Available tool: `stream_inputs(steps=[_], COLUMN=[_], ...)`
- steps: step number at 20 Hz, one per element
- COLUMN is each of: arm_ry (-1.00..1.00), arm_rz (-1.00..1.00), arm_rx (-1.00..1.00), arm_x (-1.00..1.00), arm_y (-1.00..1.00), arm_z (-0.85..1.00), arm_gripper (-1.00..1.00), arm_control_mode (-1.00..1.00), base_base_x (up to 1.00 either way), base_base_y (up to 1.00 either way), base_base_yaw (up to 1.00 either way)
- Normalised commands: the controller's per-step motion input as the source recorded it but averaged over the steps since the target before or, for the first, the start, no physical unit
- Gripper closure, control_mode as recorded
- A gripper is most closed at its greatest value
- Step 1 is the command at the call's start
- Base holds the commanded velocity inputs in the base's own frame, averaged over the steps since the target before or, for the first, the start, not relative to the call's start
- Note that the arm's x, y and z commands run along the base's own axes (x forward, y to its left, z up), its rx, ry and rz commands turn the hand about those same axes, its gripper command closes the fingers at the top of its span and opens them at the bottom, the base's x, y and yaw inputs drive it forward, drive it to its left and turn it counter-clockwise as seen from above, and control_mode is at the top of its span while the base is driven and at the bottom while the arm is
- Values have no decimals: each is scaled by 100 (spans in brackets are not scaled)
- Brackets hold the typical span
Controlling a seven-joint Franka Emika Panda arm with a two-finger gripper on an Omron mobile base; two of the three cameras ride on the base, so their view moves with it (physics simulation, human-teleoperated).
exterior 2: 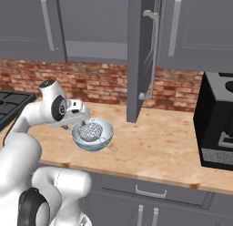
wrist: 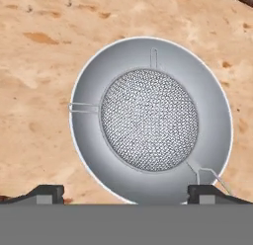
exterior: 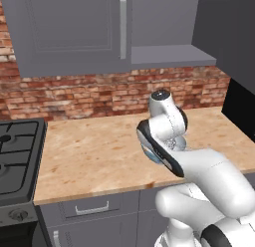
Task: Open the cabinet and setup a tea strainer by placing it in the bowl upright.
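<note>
The white bowl (wrist: 89, 81) stands on the wooden counter, and the tea strainer (wrist: 148, 120) rests in it with its mesh dome centred and its thin handle running out over the rim. In the right base view the bowl (exterior 2: 105, 129) holds the strainer (exterior 2: 90, 130) near the counter's front. My gripper (wrist: 128, 193) hovers just above them, open, with nothing between its fingers (wrist: 49, 192). It also shows at the bowl's left rim as the gripper (exterior 2: 81, 119). The cabinet (exterior 2: 139, 56) door stands swung out toward me, and its grey inner shelf (exterior: 169, 56) is bare.
A black stove (exterior: 15, 156) borders the counter on the left. A black appliance (exterior 2: 218, 125) stands on the counter at the right. The open door overhangs the counter (exterior 2: 159, 138) right of the bowl. Grey drawers (exterior: 92, 207) run below the edge.
</note>
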Motion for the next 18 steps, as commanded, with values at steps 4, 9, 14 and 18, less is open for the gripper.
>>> stream_inputs(steps=[4,9,14,18], arm_ry=[0,0,7,16], arm_rz=[-23,-20,-15,-12], arm_rx=[30,21,2,0], arm_x=[-49,-26,-11,0], arm_y=[-8,-19,-2,-9], arm_z=[28,63,64,54], arm_gripper=[-100,-100,-100,-100], arm_control_mode=[-100,-100,-100,-100], base_base_x=[0,0,0,0], base_base_y=[0,0,0,0], base_base_yaw=[0,0,0,0])
